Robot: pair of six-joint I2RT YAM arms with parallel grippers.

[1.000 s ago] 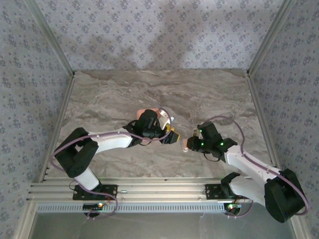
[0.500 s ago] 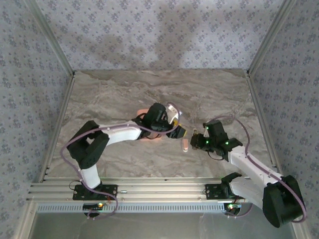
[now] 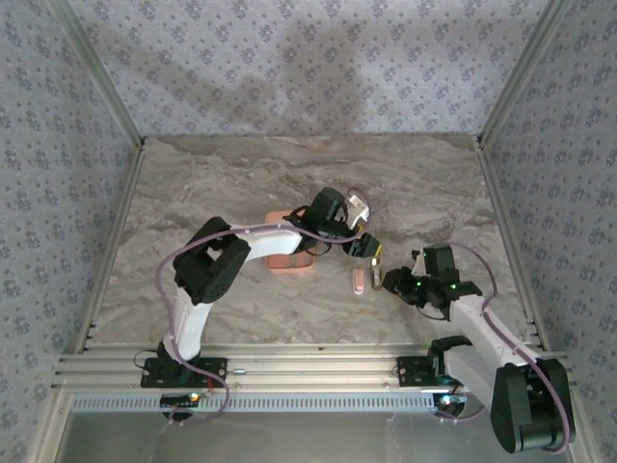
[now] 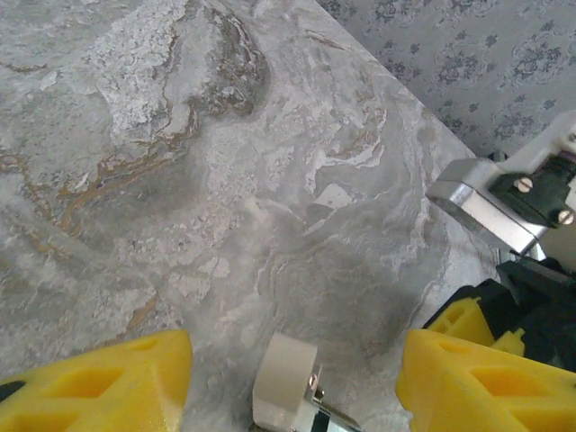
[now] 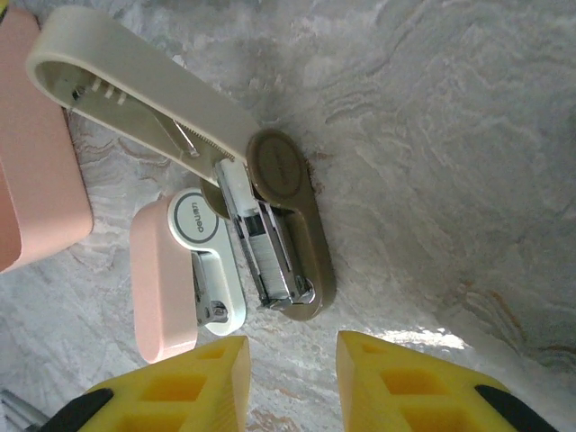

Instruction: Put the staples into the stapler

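Top external: stapler (image 3: 359, 281) near tray (image 3: 287, 263), bare tabletop (image 3: 241, 183) toward far edge

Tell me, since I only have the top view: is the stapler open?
Observer: Yes. In the right wrist view the stapler lies hinged open on the table, with its metal channel exposed.
Operator: Is the right gripper holding anything?
Observer: No. The right gripper has its fingers slightly apart, with bare table between them.
Operator: And the left?
Observer: The left gripper is wide open. In its wrist view the stapler's pale end sits between the two fingers and touches neither.
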